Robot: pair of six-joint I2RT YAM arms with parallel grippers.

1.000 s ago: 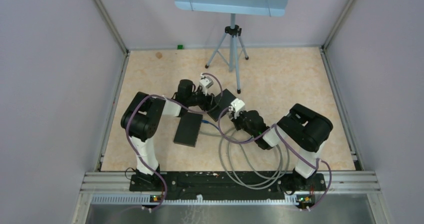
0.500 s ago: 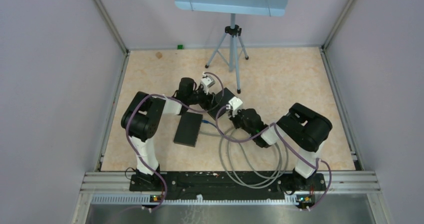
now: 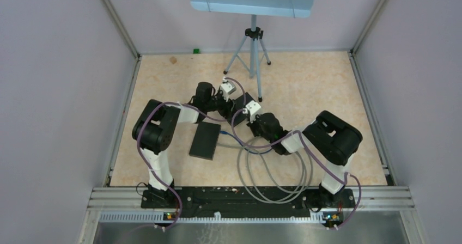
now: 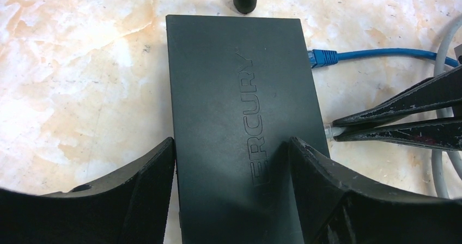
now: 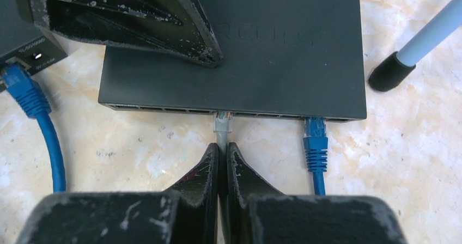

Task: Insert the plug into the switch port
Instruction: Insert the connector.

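A black network switch lies flat on the marbled table; it also shows in the right wrist view and the top view. My left gripper is shut on the switch, one finger at its back long side, the other over its top. My right gripper is shut on a grey cable just behind its clear plug. The plug's tip sits at a port in the switch's front row, near the middle. From the left wrist the plug touches the switch's right edge.
A blue cable is plugged into a port to the right of the grey plug. A second black switch with a blue cable lies to the left. A tripod foot stands close behind the switch. Grey cable loops lie near the bases.
My right gripper has moved forward and left toward the switch, bringing the grey plug up to the port row. The left gripper stays on the switch.
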